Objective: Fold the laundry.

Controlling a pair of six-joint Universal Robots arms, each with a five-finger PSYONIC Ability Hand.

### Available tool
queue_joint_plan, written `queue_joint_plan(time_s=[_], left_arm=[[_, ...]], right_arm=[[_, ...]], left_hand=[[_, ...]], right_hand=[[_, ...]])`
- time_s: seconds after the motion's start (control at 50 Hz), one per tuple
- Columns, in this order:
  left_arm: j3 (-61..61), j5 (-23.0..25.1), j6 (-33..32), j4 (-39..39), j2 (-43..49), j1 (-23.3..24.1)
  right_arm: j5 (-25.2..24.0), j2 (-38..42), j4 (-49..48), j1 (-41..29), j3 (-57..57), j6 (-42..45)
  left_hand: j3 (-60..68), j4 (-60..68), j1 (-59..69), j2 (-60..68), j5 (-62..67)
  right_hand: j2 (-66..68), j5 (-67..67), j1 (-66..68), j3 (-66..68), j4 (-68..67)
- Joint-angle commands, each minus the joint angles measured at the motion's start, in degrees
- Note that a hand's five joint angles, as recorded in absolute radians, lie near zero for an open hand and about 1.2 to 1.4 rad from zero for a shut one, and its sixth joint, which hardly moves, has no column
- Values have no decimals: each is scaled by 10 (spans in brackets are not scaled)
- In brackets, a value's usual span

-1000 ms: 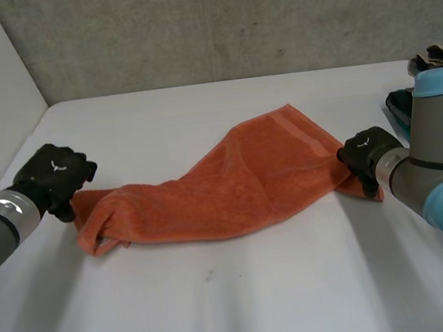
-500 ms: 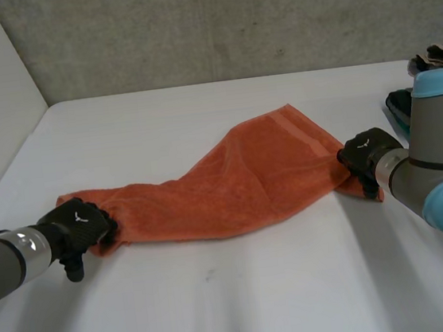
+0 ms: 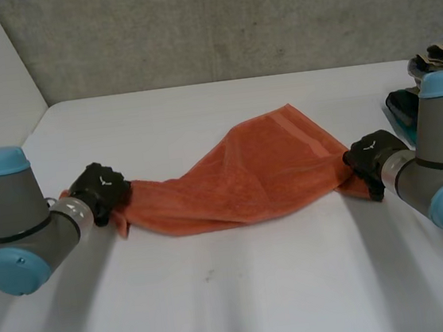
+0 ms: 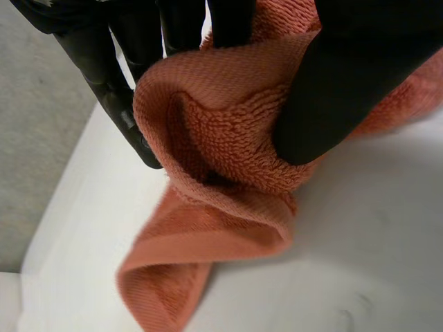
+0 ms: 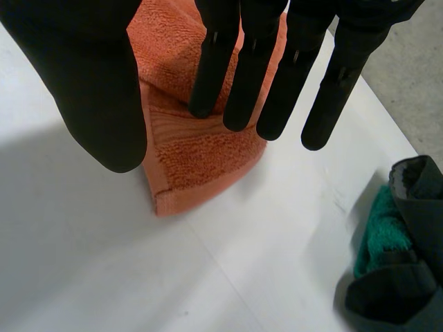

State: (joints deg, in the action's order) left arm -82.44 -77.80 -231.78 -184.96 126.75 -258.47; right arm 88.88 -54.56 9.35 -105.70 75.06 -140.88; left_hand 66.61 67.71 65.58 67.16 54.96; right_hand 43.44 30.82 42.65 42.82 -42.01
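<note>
A soft, limp orange terry towel [image 3: 246, 175] sagged across mid-frame on the white surface [image 3: 236, 292]; the left hand [image 3: 100, 192] clenched its bunched end, the right hand [image 3: 372, 155] pressed straight fingers [image 5: 211, 62] on the opposite corner; corners looked the surest hold

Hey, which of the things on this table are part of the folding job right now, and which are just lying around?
In the job: orange terry towel; left hand pinching one end; right hand, fingers straight, over the opposite corner.
Lying about: green cloth and dark grey garment, heaped beyond the right hand.
</note>
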Motion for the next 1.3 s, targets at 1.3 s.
queue_joint_plan(time_s=[1.3], left_arm=[[-49, 81, 503, 227, -303, -46]], right_arm=[[-138, -1, 198, 23, -314, -76]], left_hand=[[134, 123, 144, 128, 150]], right_hand=[[366, 392, 373, 372, -380]])
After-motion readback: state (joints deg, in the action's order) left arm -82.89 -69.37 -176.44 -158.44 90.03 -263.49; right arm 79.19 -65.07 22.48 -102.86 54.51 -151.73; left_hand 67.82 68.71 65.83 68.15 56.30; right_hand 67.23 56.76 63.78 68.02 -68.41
